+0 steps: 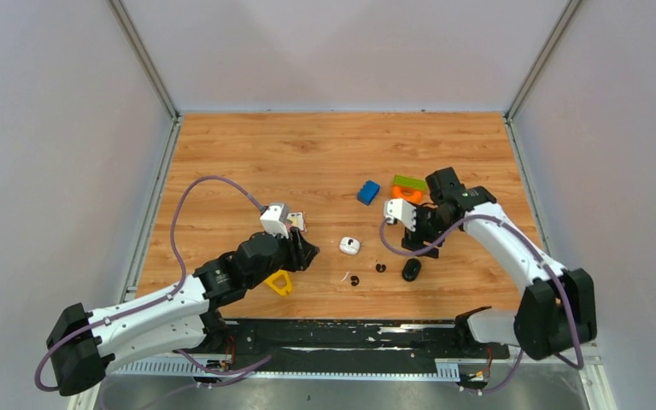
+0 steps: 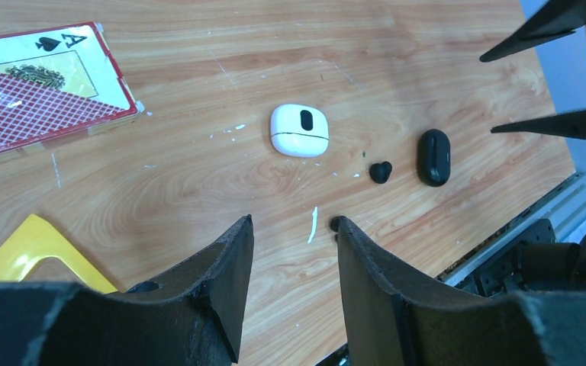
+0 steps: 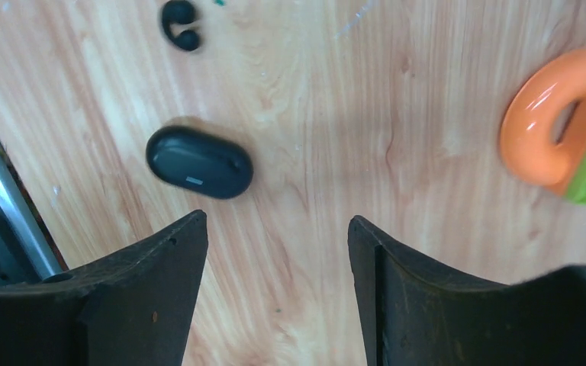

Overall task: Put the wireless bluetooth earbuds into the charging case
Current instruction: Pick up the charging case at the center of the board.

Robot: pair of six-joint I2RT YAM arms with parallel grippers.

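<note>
Earbuds [image 1: 381, 267] that can be made out here are the black pair. One black bud [image 2: 380, 171] lies ahead of the left claw [image 2: 294, 229], off toward its right-hand finger. A second black bud [image 2: 335, 223] lies on the table well below and beyond that finger's tip, half hidden. A thin white sliver [image 2: 313, 225] lies just ahead of the gap between the fingers; it is too slight to call a bud.

The left claw is partly spread and empty. The white case [image 2: 299, 130] lies farther ahead of it, lid down. The right claw [image 3: 275, 229] is spread wide, also empty, over bare wood. The black case [image 3: 198, 162] is just ahead of its left-hand finger and looks closed too, and an orange ring [image 3: 549, 114] lies off the other side.

The main risk is the hidden bud: if the left claw lowers to the table beside it and then shifts sideways, the finger's flank would likely flick it toward the table's near edge. Such small, rounded buds may also squirt out of a pinch. With both lids down, pressing a bud against a case would only shove the case along the wood.
</note>
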